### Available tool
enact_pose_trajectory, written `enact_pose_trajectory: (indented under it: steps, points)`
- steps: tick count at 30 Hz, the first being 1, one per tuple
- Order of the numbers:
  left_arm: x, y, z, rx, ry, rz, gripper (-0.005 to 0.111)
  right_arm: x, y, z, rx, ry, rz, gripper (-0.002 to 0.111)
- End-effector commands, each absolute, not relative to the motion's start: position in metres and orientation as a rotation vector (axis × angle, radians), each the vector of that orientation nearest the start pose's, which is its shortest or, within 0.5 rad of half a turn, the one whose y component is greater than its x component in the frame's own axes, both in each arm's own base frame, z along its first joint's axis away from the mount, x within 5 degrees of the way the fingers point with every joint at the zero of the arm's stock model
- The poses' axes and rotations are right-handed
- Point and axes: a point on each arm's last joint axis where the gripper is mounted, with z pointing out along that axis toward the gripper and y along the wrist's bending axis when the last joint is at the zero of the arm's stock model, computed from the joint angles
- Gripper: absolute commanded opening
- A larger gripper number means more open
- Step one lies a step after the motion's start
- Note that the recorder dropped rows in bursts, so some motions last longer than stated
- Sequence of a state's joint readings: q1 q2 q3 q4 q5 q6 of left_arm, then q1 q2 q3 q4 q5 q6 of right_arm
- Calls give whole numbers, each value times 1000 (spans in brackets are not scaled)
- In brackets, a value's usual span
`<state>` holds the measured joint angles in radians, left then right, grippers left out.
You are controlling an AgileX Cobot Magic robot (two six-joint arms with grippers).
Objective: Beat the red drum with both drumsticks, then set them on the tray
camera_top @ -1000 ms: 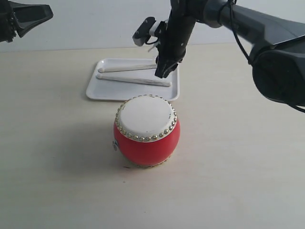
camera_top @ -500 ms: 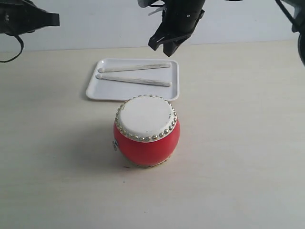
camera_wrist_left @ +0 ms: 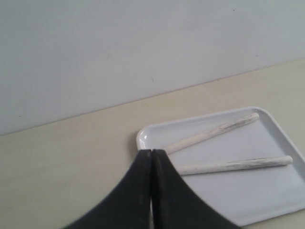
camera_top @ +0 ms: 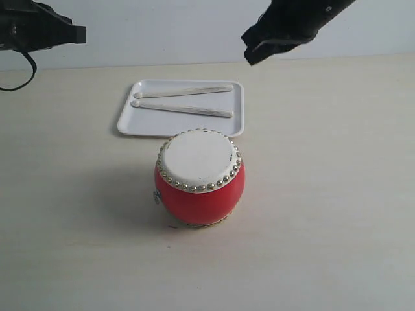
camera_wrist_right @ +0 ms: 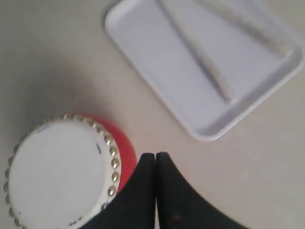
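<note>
The red drum with its cream head and silver studs stands mid-table; it also shows in the right wrist view. Behind it lies the white tray holding both drumsticks, side by side. They show again on the tray as two pale sticks. My left gripper hangs shut and empty high at the far left. My right gripper is raised above the tray's right end, shut on nothing; its tips are pressed together.
The pale wooden table stretches around the drum and tray, bare on both sides. A light wall rises behind the table's far edge.
The right gripper has let go of the upper drumstick on the tray, shut, and lifted away up and to the right. Both sticks now lie free. The left gripper turned markedly but stayed in about the same place.
</note>
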<state>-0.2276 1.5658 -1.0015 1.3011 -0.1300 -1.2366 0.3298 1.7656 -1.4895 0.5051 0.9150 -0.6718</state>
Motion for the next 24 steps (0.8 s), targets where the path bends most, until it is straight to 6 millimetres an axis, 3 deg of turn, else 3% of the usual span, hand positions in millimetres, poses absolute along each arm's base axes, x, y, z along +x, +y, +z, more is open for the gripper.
enact_pose_trajectory:
  steps: [1,4,10,15,24]
  points:
    - [333,-91,269,354,1988,-263,0,328,142,337,-742,2138,451,0]
    - [318,-91,272,371,1948,-303,0,302,119,352,-516,1934,345,0]
    - [283,-84,276,350,1895,-338,0,287,103,366,-251,1799,359,0]
    - [244,-77,280,364,1758,-356,0,285,102,369,-250,1790,360,0]
    - [170,-43,281,209,1612,-214,0,285,102,369,-251,1792,361,0]
